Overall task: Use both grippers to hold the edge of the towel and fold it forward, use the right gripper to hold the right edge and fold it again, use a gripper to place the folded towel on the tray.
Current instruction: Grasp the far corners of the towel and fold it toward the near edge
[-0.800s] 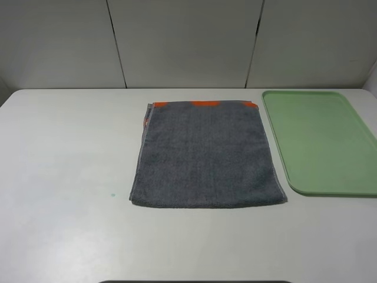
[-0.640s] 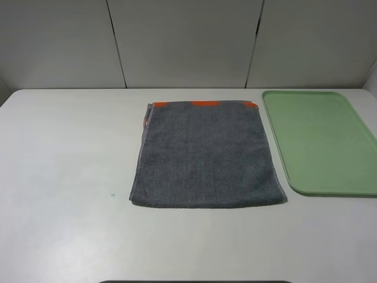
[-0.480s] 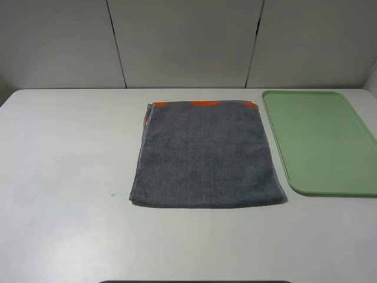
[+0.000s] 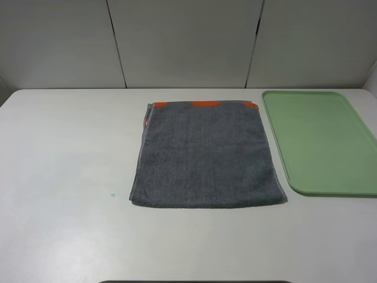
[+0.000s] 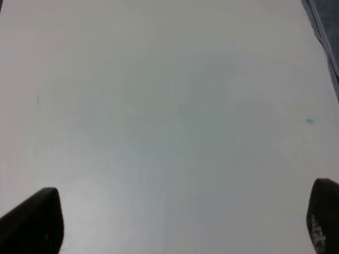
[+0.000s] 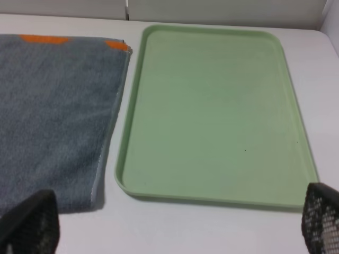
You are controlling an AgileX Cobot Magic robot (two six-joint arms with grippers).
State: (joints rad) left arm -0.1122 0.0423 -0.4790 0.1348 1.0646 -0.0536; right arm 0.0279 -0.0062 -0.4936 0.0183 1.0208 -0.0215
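- Overhead, you see the gray towel (image 4: 207, 154) lying flat and already doubled over on the white table (image 4: 65, 177), with orange patches (image 4: 204, 104) along its far edge.
- The green tray (image 4: 321, 141) lies just to the right of the towel. Their near corners almost meet, and you cannot tell from this view whether they touch.
- Only the wrist views show you the grippers; the high camera catches neither arm.
- From the left wrist, the left gripper (image 5: 177, 225) has its jaws spread wide, one dark fingertip (image 5: 33, 222) at each side of the picture, with bare tabletop between them.
- That view catches only a sliver of the towel's edge (image 5: 324, 32) in one corner, and a small teal speck (image 5: 310, 121) on the table near it. The same speck shows faintly overhead, just left of the towel's near left corner.
- From the right wrist, the right gripper (image 6: 175, 225) is likewise spread wide and grips nothing.
- This view gives you the whole tray and the towel's right edge beside it. Here a thin strip of table appears to separate them.
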